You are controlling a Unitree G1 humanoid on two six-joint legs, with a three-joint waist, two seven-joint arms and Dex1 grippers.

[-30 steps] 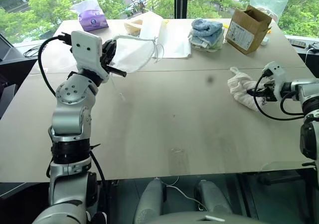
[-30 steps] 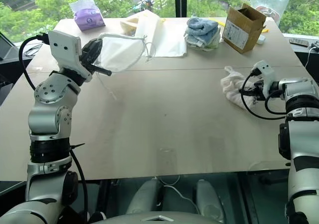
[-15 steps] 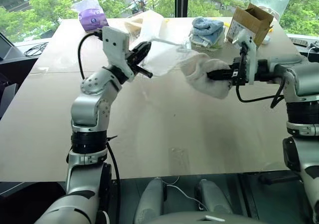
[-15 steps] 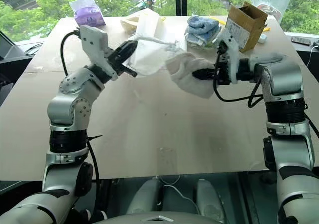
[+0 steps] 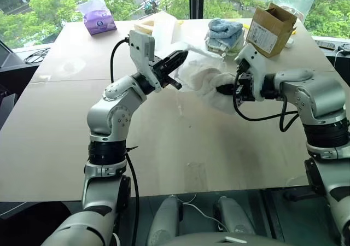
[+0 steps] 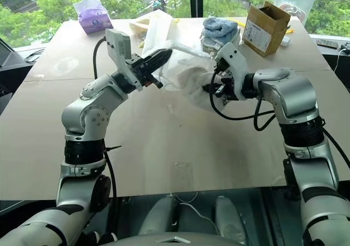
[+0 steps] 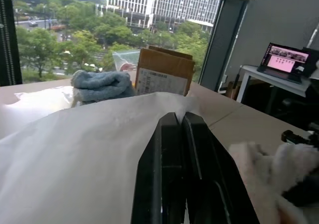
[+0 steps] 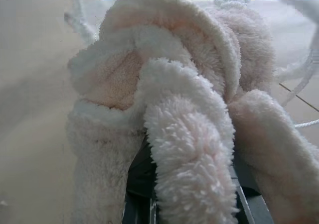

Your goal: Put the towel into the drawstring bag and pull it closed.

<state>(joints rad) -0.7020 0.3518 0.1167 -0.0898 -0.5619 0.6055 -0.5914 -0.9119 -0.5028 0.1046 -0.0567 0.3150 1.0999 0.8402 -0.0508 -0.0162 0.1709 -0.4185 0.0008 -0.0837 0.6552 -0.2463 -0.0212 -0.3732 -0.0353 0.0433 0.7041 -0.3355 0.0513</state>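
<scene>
Left gripper [image 5: 176, 71] pinched tight on thin, translucent white fabric of the drawstring bag [image 5: 188, 65], held up over the middle of the table [image 5: 180, 147]; right gripper [image 5: 225, 89] clamped on the fluffy cream towel [image 5: 210, 85], bunched and pressed against the bag from 3 o'clock. Broad bare tabletop toward 6 o'clock; far edge at 12 o'clock crowded with a purple tissue pack [image 5: 97, 17], folded blue towels [image 5: 225, 31], an open cardboard box [image 5: 270, 28]. Right eye view: same pairing, black fingers [image 6: 150, 60] tapering into the bag's cloth. Left wrist view: two black fingers [image 7: 182, 174] flat together on smooth white fabric, box and blue towels beyond, plus a laptop [image 7: 288, 64] on a side desk. Right wrist view: plush looped pile of the towel folded over the fingers, thin white cords [image 8: 299, 79] trailing beside it.
</scene>
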